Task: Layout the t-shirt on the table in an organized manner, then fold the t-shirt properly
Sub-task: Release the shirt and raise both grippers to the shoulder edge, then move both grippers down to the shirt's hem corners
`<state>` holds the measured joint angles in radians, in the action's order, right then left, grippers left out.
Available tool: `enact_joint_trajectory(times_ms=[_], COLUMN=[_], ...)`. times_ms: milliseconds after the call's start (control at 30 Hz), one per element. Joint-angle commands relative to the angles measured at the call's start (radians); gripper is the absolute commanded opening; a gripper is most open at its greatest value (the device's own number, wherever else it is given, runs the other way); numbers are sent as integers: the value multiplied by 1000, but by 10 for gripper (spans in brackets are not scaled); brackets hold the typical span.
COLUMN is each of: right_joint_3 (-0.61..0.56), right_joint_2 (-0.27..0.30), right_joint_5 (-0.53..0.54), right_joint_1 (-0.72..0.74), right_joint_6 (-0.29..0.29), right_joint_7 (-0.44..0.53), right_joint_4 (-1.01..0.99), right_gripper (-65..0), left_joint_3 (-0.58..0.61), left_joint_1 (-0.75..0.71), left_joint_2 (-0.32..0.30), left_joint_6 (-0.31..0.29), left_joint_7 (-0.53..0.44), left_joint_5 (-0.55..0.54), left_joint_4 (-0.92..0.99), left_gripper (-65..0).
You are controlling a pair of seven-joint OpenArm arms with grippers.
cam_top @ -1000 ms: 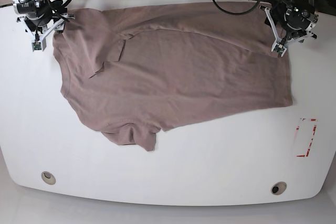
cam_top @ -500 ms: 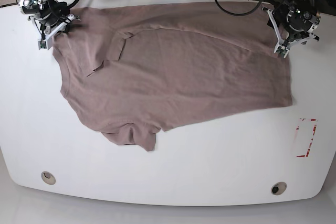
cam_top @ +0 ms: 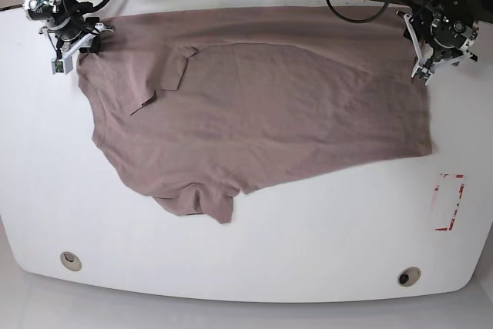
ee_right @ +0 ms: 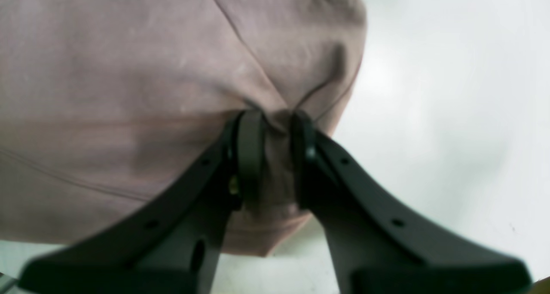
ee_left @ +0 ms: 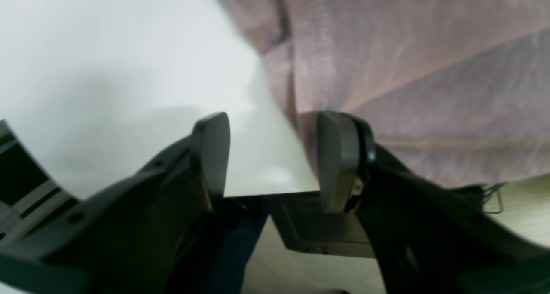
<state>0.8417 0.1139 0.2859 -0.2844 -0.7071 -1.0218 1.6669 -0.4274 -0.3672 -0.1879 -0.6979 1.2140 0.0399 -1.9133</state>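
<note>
Now right fingers [ee_right: 251, 156] pinching t-shirt [cam_top: 262, 105] edge, left fingers [ee_left: 212, 148] parted, empty

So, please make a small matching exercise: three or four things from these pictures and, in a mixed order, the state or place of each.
Things:
1. right gripper
2. left gripper
3. t-shirt
4. tape rectangle

States or places:
a. spread out, wrinkled, on the table
b. jaws apart, nothing between them
c. pinching cloth
d. on bare tabletop, apart from the cloth

Pairs: 1-c, 2-b, 3-a, 4-d
</note>
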Motion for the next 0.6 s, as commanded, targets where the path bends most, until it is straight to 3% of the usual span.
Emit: enact_joint_trajectory(times_ms=[0,333,567], right_joint_3=[4,-5,-40], right_joint_2=[8,-3,-21], right_joint_5=[-44,-35,-35], right_joint_1=[-13,-28,-14], right_joint_6=[9,9,9], right_joint_7=[-51,-56,-119], right_joint_4=[-1,125,255], right_gripper=[-541,-541,-537], left_joint_3=[-8,-4,-1], left_joint_1=[1,56,121], left_joint_2=[-28,-34,-31], left_joint_6=[0,0,0], left_joint_7=[0,3,3], left_joint_5=[1,1,-1], left_joint_4=[-18,-33,-64], left_gripper=[-344,-344,-344])
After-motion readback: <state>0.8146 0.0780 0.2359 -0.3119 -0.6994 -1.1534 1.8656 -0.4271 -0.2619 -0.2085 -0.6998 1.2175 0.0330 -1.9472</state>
